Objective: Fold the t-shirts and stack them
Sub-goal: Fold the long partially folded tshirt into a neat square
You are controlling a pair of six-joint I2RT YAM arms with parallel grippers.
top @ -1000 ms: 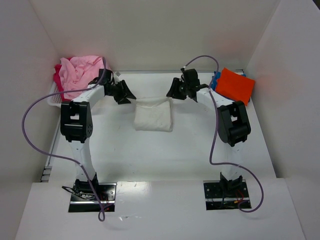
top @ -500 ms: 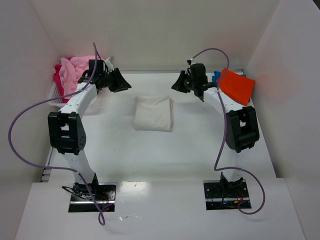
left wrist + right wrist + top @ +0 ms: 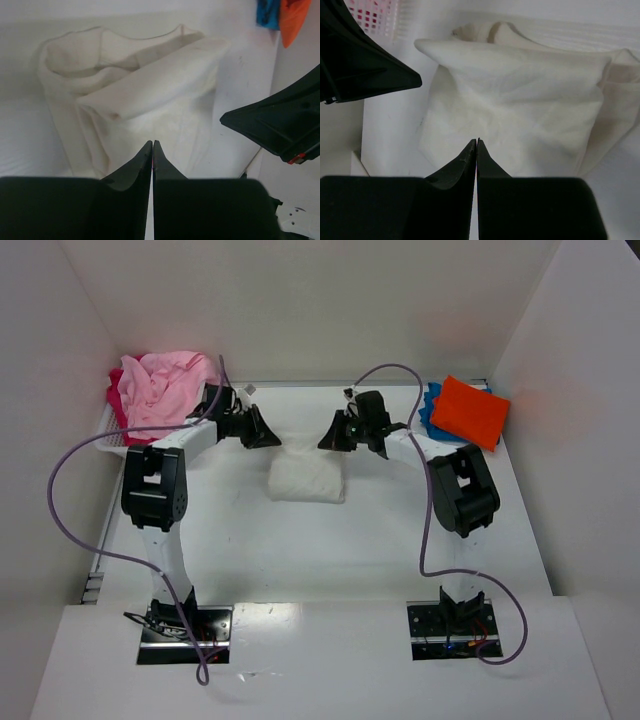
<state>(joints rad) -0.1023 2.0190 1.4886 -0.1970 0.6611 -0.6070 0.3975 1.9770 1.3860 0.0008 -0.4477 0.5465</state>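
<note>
Cream-white t-shirt (image 3: 307, 478) lies folded mid-table (image 3: 330, 540), its far edge between my left gripper (image 3: 262, 432) and right gripper (image 3: 335, 436). Pink t-shirt (image 3: 160, 385) sits over the red-magenta t-shirt (image 3: 118, 402) in the basket (image 3: 112, 440) far left. Orange t-shirt (image 3: 470, 410) sits on the blue t-shirt (image 3: 430, 406) far right. Vs half a sec ago both arms swung in twd the cloth; it hasn't moved.

Left wrist: fingers pressed together, tips over the cream cloth (image 3: 145, 95); can't tell if any is nipped. Right gripper blocks lower right; orange & blue are cut off at the top corner.

Right wrist: fingers pressed together, same doubt. Basket slots top left, left gripper blocks that side.
</note>
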